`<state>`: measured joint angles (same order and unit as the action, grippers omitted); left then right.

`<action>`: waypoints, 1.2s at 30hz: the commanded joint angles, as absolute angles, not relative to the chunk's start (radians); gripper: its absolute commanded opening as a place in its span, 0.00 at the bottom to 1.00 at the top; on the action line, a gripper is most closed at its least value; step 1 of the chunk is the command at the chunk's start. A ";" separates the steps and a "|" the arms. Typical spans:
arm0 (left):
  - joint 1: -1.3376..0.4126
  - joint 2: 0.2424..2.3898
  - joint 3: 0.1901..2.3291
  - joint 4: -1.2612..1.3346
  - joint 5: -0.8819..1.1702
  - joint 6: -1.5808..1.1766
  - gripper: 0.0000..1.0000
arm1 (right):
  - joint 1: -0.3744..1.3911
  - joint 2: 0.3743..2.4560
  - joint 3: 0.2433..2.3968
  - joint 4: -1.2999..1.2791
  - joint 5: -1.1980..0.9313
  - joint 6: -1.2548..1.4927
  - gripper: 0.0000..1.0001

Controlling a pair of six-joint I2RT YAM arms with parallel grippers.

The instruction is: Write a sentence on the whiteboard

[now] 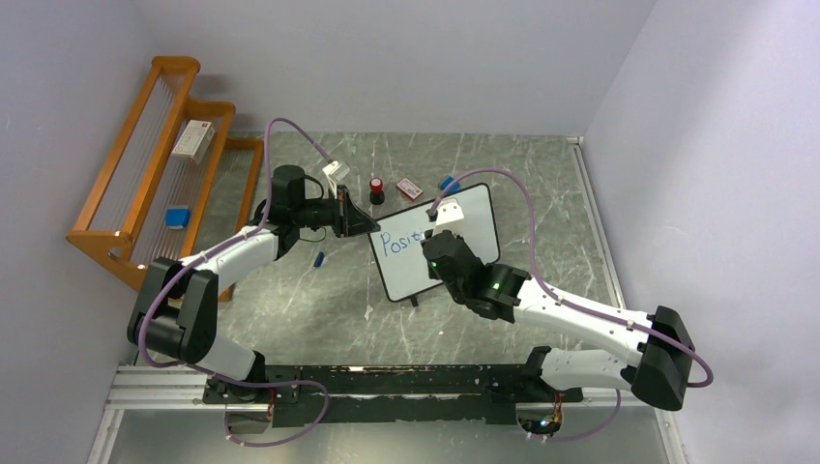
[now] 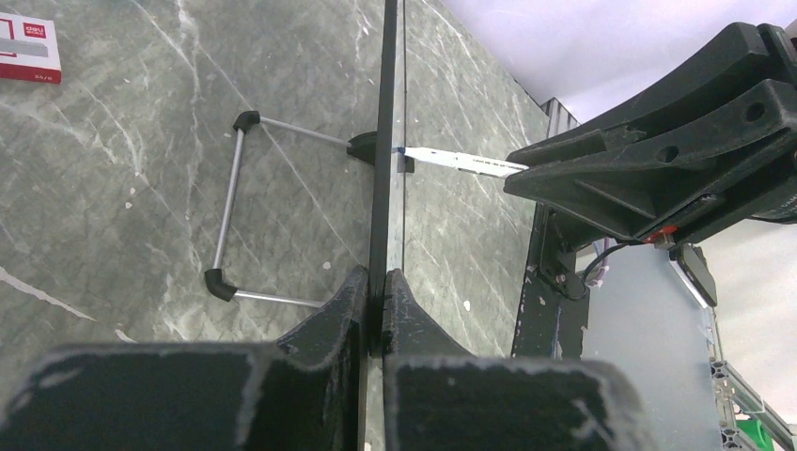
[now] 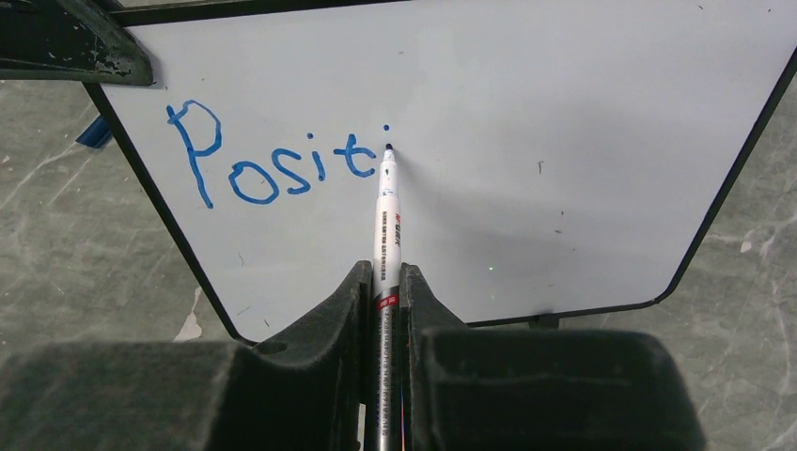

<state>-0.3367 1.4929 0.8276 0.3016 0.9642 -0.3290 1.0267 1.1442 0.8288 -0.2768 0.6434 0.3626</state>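
The whiteboard (image 1: 462, 253) stands tilted at mid table, white with a thin black frame. Its face fills the right wrist view (image 3: 526, 141). In the left wrist view it shows edge-on (image 2: 383, 141). Blue handwriting (image 3: 273, 164) on it reads "Positi", with a dot above where the pen tip sits. My left gripper (image 2: 380, 291) is shut on the board's left edge and holds it. My right gripper (image 3: 385, 277) is shut on a white marker pen (image 3: 387, 221). The pen's tip touches the board just right of the last letter. The right gripper also shows in the top view (image 1: 440, 253).
A wooden rack (image 1: 160, 164) with a box and a blue item stands at far left. A red-topped small jar (image 1: 376, 188), a red and white box (image 1: 410, 188), a blue item (image 1: 450, 182) and a blue cap (image 1: 318, 259) lie around the board. The board's wire stand (image 2: 230, 211) rests behind it.
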 commanded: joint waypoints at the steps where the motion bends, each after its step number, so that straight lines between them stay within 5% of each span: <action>1: -0.341 1.529 0.830 0.235 0.946 -0.287 0.05 | 1.022 1.149 0.830 -0.316 0.648 0.387 0.00; 36: -0.341 1.524 0.841 0.200 0.928 -0.259 0.05 | 1.021 1.061 0.798 -0.305 0.659 0.390 0.00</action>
